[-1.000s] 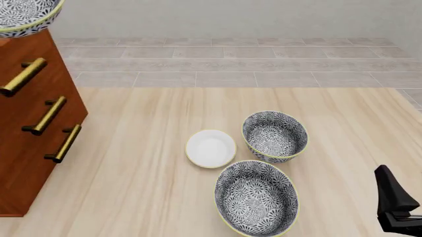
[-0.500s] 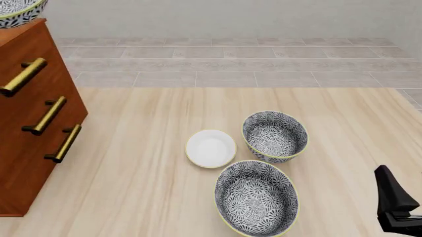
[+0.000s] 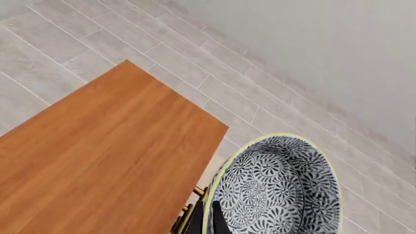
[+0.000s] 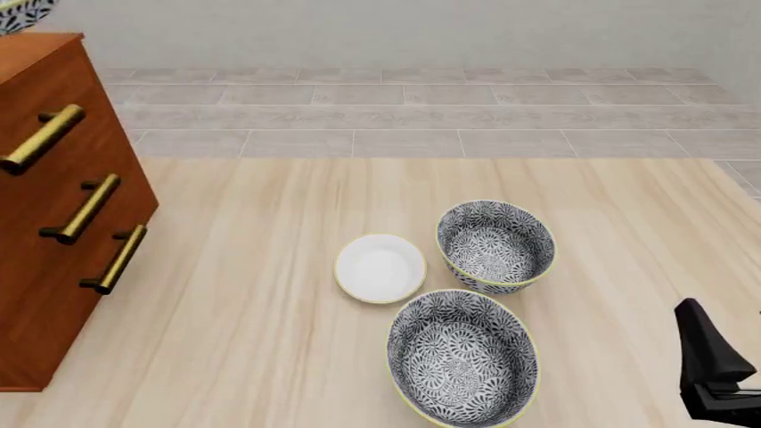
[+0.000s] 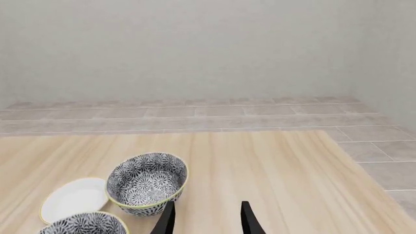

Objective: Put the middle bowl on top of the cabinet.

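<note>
The middle bowl (image 3: pixel 276 187), grey-black floral with a pale yellow-green rim, hangs in the air with my left gripper (image 3: pixel 211 220) shut on its rim; one dark finger shows inside the bowl. It hovers beside the front edge of the cabinet (image 3: pixel 97 161), above the brass handles. From the front, only a sliver of the middle bowl (image 4: pixel 18 12) shows at the top left corner above the cabinet (image 4: pixel 48 232). My right gripper (image 5: pixel 208 222) is open and holds nothing, low at the table's near right.
Two more patterned bowls stand on the wooden table, one further back (image 4: pixel 495 244) and one nearer (image 4: pixel 462 358). A small white dish (image 4: pixel 380 267) lies to their left. The right arm (image 4: pixel 714 374) sits at the bottom right corner. Grey tiled floor lies beyond the table.
The held bowl has moved up and to the left above the cabinet, nearly leaving the front view. The right arm and the table's bowls have not moved.
</note>
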Robot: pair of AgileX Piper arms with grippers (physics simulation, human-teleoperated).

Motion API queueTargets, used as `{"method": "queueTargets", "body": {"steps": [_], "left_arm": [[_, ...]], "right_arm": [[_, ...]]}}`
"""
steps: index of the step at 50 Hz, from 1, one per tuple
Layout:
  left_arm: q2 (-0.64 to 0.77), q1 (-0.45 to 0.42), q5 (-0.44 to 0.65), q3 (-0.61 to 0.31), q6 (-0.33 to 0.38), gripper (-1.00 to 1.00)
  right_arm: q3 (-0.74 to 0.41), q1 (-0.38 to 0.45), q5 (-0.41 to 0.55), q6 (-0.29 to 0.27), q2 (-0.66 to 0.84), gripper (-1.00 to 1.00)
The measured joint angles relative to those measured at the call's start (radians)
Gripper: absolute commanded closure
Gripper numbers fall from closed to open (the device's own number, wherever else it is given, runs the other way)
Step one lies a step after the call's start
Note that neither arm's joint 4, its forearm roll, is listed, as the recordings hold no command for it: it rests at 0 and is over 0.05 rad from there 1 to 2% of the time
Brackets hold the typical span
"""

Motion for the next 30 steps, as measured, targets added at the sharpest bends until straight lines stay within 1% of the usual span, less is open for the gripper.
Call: {"method": "queueTargets", "body": {"steps": [16,30], "left_arm": [[0.02,0.04,-0.007,0.003,-0.064,1.0],[0.034,0.088,-0.006,0.008,-0.1,1.0]], "right_arm": [[0.0,0.0,0.004,0.0,0.0,-1.0],[0.0,0.001,0.005,0.0,0.0,-1.0]]}}
